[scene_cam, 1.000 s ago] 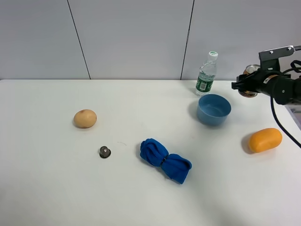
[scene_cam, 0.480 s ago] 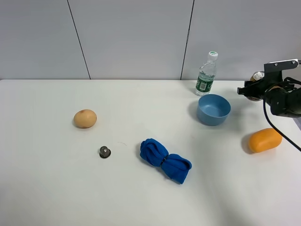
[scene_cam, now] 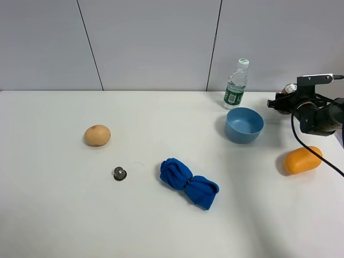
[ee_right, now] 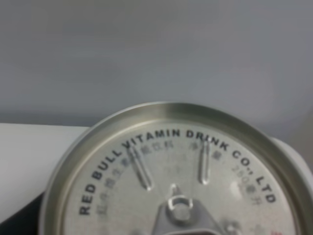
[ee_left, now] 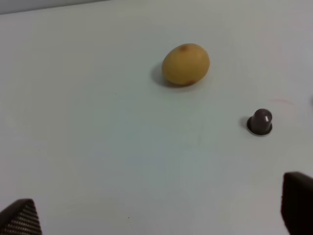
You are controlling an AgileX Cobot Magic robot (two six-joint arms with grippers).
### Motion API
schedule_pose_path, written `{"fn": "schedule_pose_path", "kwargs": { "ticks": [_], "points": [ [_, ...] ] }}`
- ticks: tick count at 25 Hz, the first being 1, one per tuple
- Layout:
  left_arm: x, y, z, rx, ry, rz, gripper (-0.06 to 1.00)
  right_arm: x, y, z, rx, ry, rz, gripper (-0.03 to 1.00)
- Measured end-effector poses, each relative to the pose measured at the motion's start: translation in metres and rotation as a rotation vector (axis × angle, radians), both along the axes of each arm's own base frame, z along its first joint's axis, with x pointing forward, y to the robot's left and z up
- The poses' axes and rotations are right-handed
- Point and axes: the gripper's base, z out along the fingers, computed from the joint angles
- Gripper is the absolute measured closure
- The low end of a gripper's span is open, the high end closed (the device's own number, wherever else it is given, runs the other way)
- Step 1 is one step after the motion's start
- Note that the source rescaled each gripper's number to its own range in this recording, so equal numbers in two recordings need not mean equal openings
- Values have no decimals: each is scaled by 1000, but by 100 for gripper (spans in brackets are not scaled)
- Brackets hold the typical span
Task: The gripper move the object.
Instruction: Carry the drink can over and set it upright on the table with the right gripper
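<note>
The yellow-orange drink can (scene_cam: pixel 291 88) is at the far right of the table, mostly hidden behind my right gripper (scene_cam: pixel 280 102); only its silver top and a bit of orange show. The black right gripper is closed around it, just right of the blue bowl. In the right wrist view the can's silver top (ee_right: pixel 176 186) fills the picture, and the fingers hardly show. My left gripper (ee_left: pixel 159 215) is open and empty above the table; it is out of the exterior high view.
A blue bowl (scene_cam: pixel 244 134) and a clear plastic bottle (scene_cam: pixel 235 86) stand left of the can. A smooth orange fruit (scene_cam: pixel 302 159) lies in front of it. A blue cloth (scene_cam: pixel 188 183), a small dark knob (scene_cam: pixel 119 173) (ee_left: pixel 260 122) and a potato (scene_cam: pixel 97 135) (ee_left: pixel 186 63) lie further left.
My right gripper has moved right and come down lower with the can in it. Nothing else has moved.
</note>
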Motion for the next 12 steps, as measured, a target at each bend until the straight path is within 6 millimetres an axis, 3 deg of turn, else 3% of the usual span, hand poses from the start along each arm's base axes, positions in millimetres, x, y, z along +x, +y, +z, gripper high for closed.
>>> {"fn": "schedule_pose_path", "kwargs": {
  "ticks": [12],
  "points": [
    [0,0,0,1,0,1,-6,0,0,-12,42,3,-13,97]
  ]
}}
